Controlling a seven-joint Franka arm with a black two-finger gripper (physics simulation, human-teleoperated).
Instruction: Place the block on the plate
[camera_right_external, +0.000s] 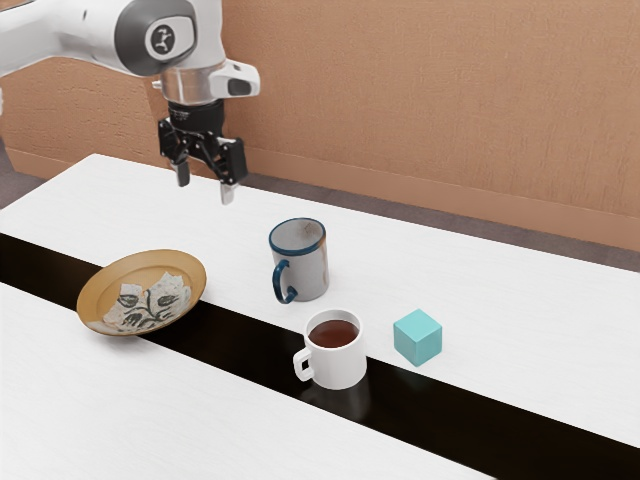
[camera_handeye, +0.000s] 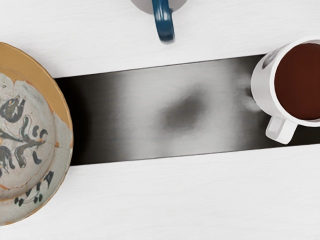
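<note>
High above the table's far side, the gripper (camera_right_external: 205, 188) stands open, its two fingertips well apart with nothing between them. The teal block (camera_right_external: 418, 337) rests on the white tabletop at the exterior view's right, beside the white mug and away from the gripper. At the exterior view's left lies the brown-rimmed plate (camera_right_external: 143, 292) with a floral pattern, looking bare. In the wrist view, part of the plate (camera_handeye: 30, 135) appears at one edge.
A grey mug with a blue rim and handle (camera_right_external: 312, 265) stands between plate and block. Nearer the camera is a white mug of dark drink (camera_right_external: 338, 362), also in the wrist view (camera_handeye: 264, 90). A glossy black strip (camera_right_external: 230, 345) crosses the white table (camera_right_external: 520, 300).
</note>
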